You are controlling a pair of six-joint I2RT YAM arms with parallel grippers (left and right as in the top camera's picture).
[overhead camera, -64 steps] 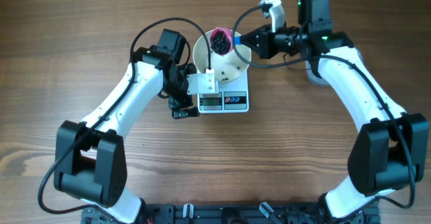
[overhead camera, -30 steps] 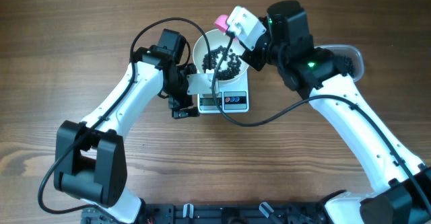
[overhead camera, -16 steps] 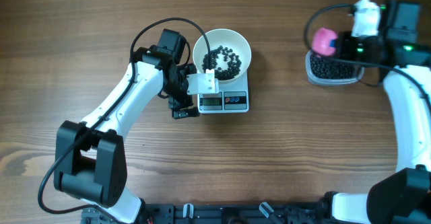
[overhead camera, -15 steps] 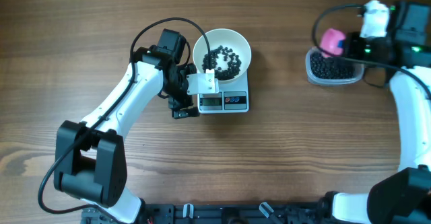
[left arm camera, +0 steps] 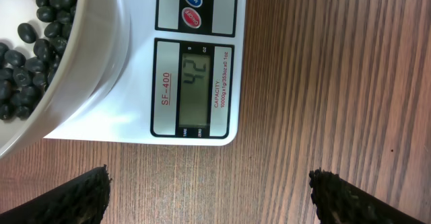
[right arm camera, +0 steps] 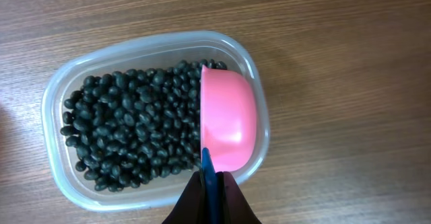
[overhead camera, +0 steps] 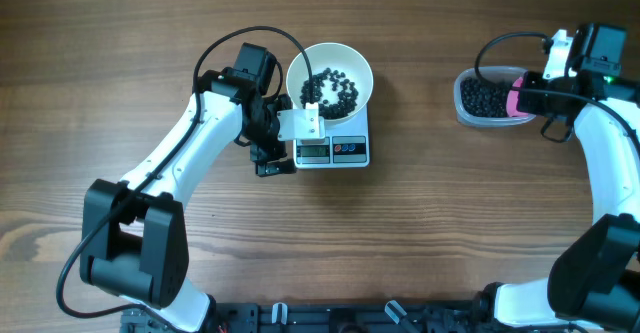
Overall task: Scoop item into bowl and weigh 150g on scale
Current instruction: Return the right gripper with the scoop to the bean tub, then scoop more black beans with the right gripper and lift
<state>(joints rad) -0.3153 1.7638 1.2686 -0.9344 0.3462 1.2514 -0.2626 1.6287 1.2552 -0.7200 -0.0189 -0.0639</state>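
Overhead, right jaws: closed tight on the handle of the pink scoop (overhead camera: 516,101), whose cup sits just ahead of them at the end of the clear tub (overhead camera: 461,111) closest to them
Overhead, black beans (overhead camera: 484,95): a dark heap filling the tub, just beyond the cup from the right jaws; a smaller lot lies in the white bowl (overhead camera: 362,61)
Overhead, white bowl: stands on the scale (overhead camera: 345,153) on the wooden table (overhead camera: 420,233), well apart from the right jaws, just beside the left jaws
Overhead, nearer arm: the right arm (overhead camera: 600,153) is at the tub; the left arm (overhead camera: 190,143) is at the scale

Left wrist, left jaws: spread wide, holding nothing, dark fingertips (left arm camera: 81,194) at the two lower corners
Left wrist, scale: straight ahead between the jaws, display (left arm camera: 195,86) showing two digits, judged well short of target
Left wrist, bowl: ahead and left of the jaws, beans inside

Right wrist, right jaws: pinching the thin blue handle (right arm camera: 210,173), which runs straight away from them
Right wrist, scoop: cup on its side at the tub's right end, mouth apparently facing left
Right wrist, tub long axis: across the jaws, slightly tilted; the heap lies left of the cup
Judged next move: a leftward sweep along that axis
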